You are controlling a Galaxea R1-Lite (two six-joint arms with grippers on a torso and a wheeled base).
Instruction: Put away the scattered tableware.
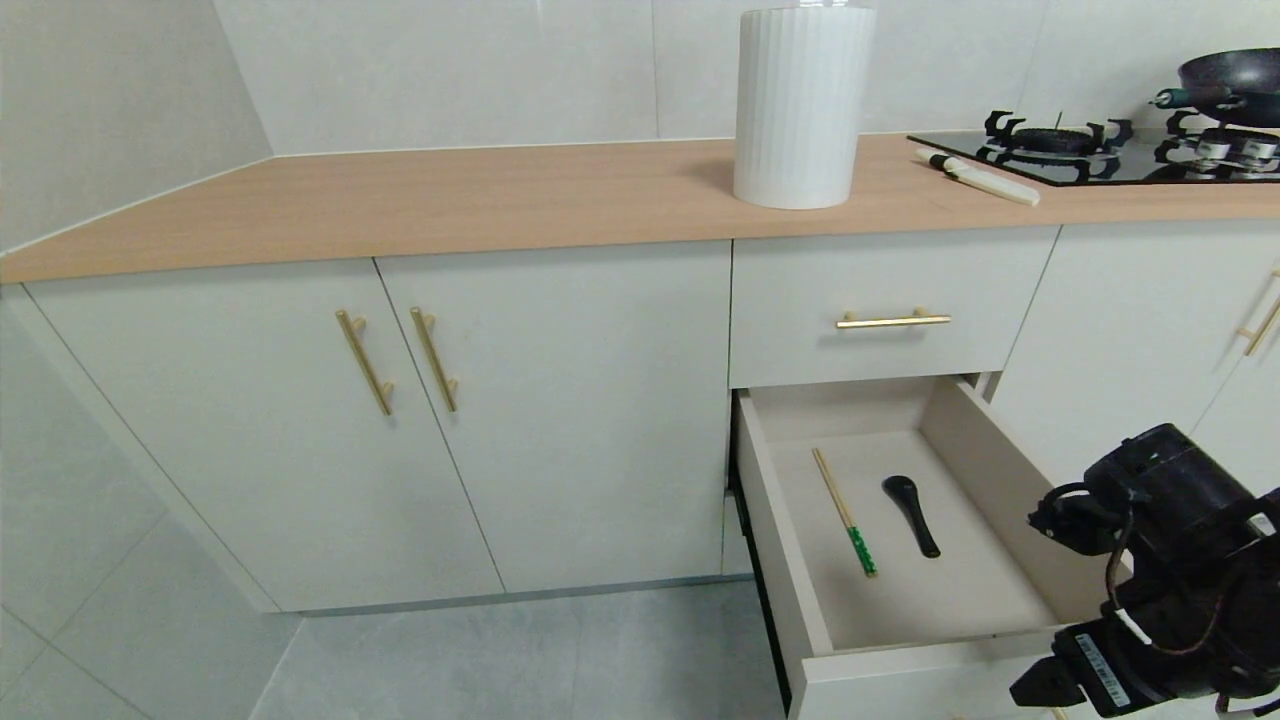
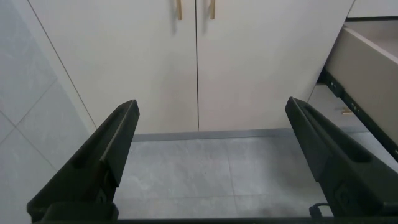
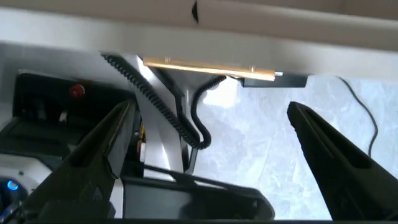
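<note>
The lower drawer (image 1: 775,530) stands pulled out. Inside it lie a pair of wooden chopsticks with green ends (image 1: 845,512) and a black spoon (image 1: 910,514), side by side on the drawer floor. My right arm (image 1: 1170,560) is at the drawer's front right corner. In the right wrist view my right gripper (image 3: 208,162) is open and holds nothing, just off the drawer's gold handle (image 3: 211,68). My left gripper (image 2: 208,155) is open and holds nothing, low over the floor facing the cabinet doors (image 2: 199,62), with the drawer's side (image 2: 367,56) off to one side.
On the wooden counter (image 1: 450,200) stand a tall white ribbed container (image 1: 803,105) and a white-handled utensil (image 1: 975,177) beside the gas hob (image 1: 1100,150) with a dark pan (image 1: 1235,85). The upper drawer (image 1: 890,320) is closed. Grey floor tiles (image 1: 500,660) lie before the cabinets.
</note>
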